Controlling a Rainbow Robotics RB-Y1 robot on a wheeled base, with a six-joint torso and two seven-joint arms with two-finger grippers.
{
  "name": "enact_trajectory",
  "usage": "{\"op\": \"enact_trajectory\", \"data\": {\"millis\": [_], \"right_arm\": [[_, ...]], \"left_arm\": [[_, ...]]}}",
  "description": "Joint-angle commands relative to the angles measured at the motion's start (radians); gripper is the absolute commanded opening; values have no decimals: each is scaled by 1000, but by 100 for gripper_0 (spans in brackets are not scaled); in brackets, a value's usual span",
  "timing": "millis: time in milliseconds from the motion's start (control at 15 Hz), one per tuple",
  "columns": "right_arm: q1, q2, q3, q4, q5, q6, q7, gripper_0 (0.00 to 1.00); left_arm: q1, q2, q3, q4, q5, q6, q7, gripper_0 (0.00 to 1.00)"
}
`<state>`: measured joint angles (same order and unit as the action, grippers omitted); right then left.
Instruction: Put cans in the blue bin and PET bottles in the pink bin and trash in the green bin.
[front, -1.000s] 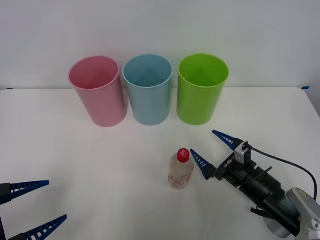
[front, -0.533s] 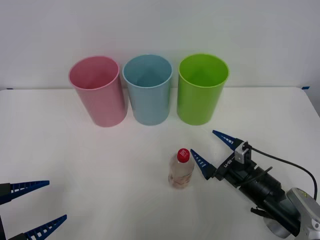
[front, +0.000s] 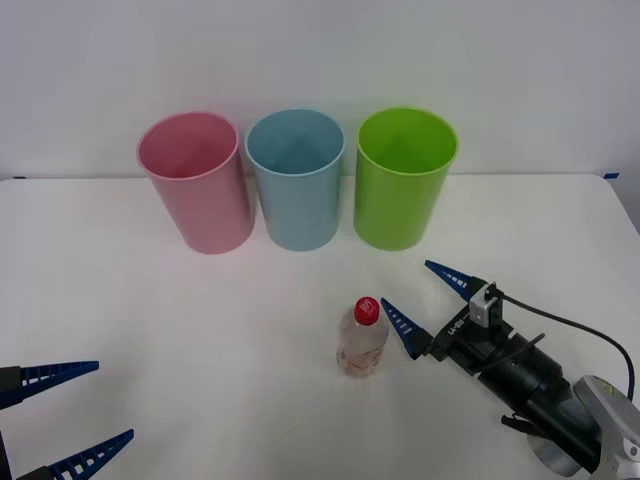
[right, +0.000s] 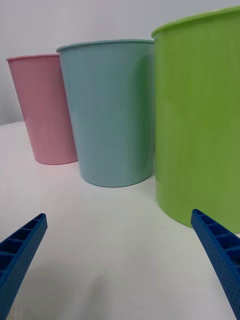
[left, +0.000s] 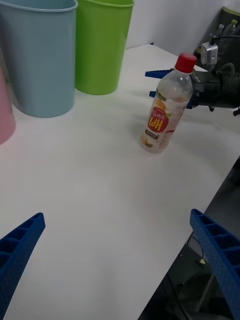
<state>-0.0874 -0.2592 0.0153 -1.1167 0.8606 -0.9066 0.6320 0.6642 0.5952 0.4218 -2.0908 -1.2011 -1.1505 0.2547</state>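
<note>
- The PET bottle stands upright on the worktop, in front of the blue bin and green bin.
- The right gripper lies just beside the bottle, fingers spread wide, one fingertip near the red cap; nothing is held.
- It should probably shift sideways until the bottle's body sits between the fingers, then close gently and carry it to the pink bin.
- The left gripper waits near the worktop's near edge, fingers apart.
</note>
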Motion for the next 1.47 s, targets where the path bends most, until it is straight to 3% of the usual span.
{"op": "enact_trajectory", "data": {"millis": [67, 1467], "right_arm": [[0, 0, 0, 0, 0, 0, 0, 100], [0, 0, 0, 0, 0, 0, 0, 100]], "left_arm": [[0, 0, 0, 0, 0, 0, 0, 100], [0, 0, 0, 0, 0, 0, 0, 100]]}}
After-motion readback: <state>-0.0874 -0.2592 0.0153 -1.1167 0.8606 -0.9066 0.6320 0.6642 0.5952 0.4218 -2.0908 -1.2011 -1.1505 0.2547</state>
